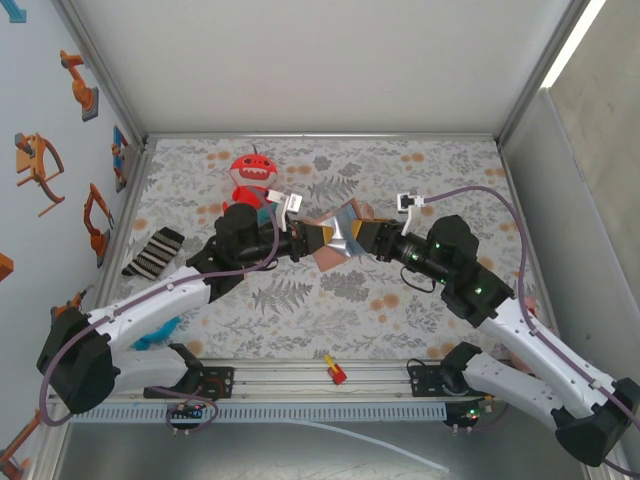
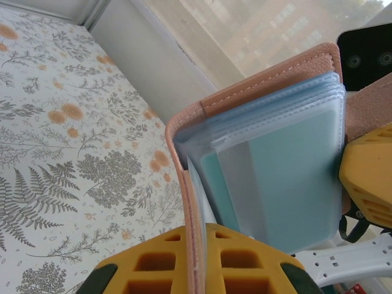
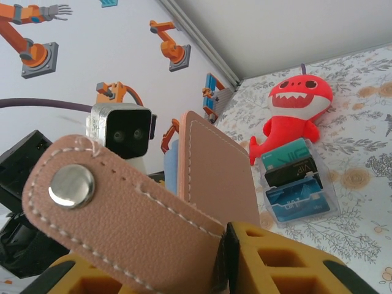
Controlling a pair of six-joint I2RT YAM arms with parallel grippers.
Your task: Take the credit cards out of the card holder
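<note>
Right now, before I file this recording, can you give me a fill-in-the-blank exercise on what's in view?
1. The left pincer grips the ____ between the arms.
2. The plush toy beyond the arms is ____ in colour.
3. In the top view, the striped cloth lies at the ____ edge of the table.
Missing words: card holder; red; left.
</note>
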